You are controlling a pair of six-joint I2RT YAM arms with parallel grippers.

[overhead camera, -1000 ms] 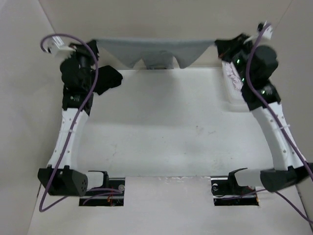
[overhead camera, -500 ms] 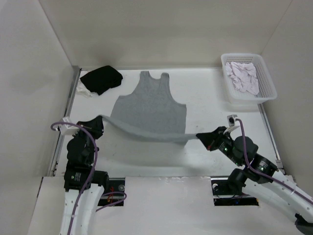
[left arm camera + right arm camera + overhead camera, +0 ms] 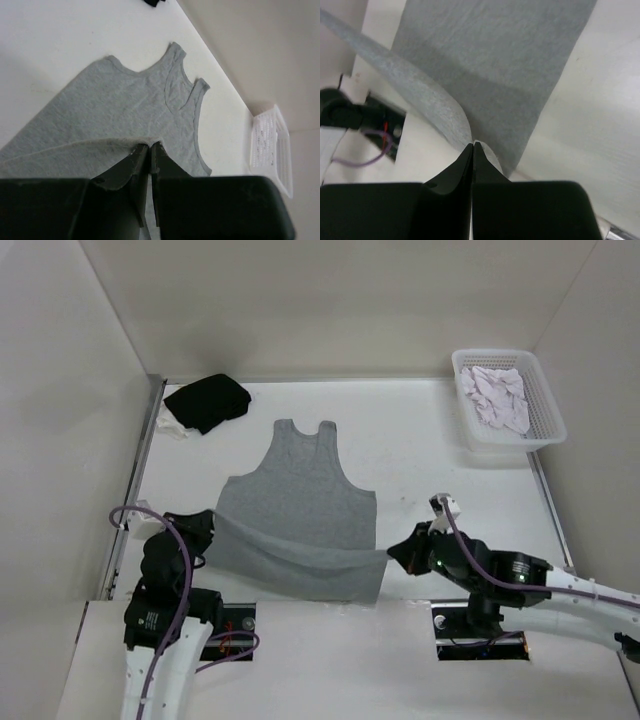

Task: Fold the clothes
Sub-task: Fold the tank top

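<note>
Grey top (image 3: 300, 480) lay mid-tabletop (image 3: 450, 470), sleeveless cut, neck and straps toward the far wall. Its near edge ran taut between the two tools, and a darker band of the same fabric reached the tabletop's near edge. Left tool (image 3: 208, 528) was pinched on the top's left corner, jaws almost touching with cloth between them. Right tool (image 3: 392, 552) was clamped on the right corner with a thin fold nipped in the closed jaws. Black garment (image 3: 207, 400) sat at the far left, well apart. Basket (image 3: 545, 435) at the far right held pale cloth (image 3: 497, 395).
</note>
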